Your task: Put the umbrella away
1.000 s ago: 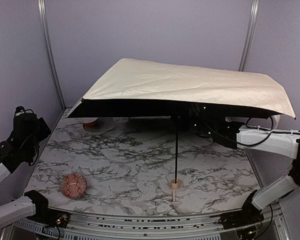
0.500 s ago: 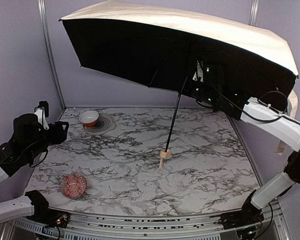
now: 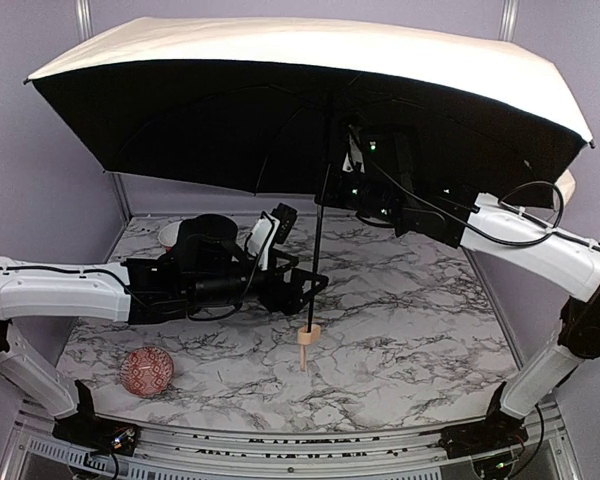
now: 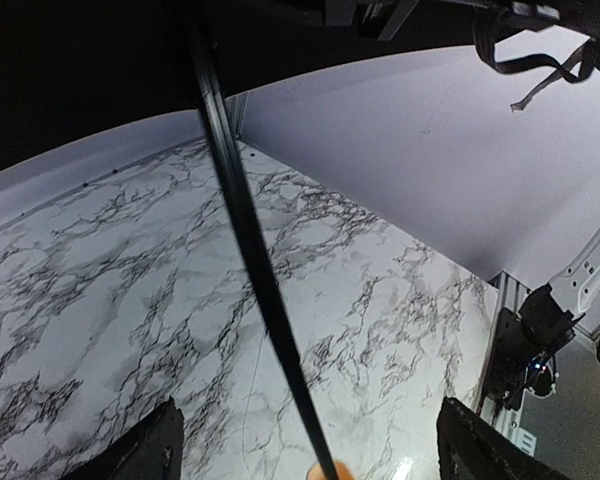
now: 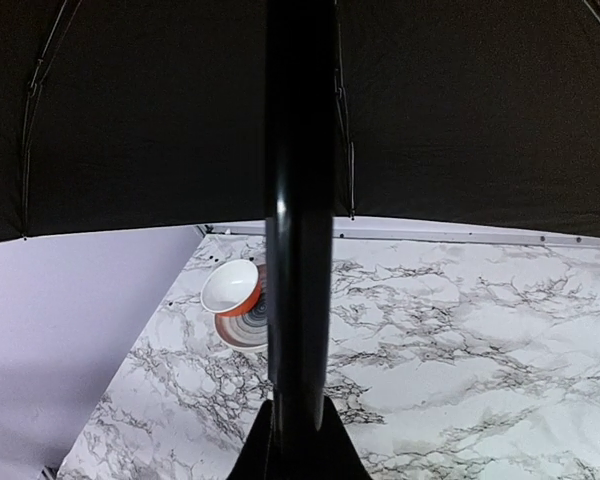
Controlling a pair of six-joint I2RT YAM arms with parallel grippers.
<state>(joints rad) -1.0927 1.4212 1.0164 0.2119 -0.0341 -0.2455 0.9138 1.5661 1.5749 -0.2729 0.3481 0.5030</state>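
The umbrella [image 3: 310,50] is open, its cream canopy spread high over the table and black underneath. Its thin black shaft [image 3: 318,250] hangs down to a pale tan handle [image 3: 309,334] just above the marble top. My right gripper [image 3: 348,185] is shut on the shaft close under the canopy; in the right wrist view the shaft [image 5: 300,200] rises straight out of my right gripper [image 5: 300,445]. My left gripper [image 3: 305,290] stands open low on the shaft, just above the handle. In the left wrist view the shaft [image 4: 250,230] runs between its two fingertips [image 4: 155,450] without touching them.
A red patterned bowl [image 3: 146,371] lies near the table's front left corner. At the back left an orange-and-white bowl [image 5: 230,287] sits on a striped plate [image 5: 242,330], mostly hidden behind my left arm from above. Purple walls close in the back and sides.
The right arm has raised the umbrella and levelled the canopy. My left arm has swung in from the left edge to the lower shaft, its jaws now wide on either side.
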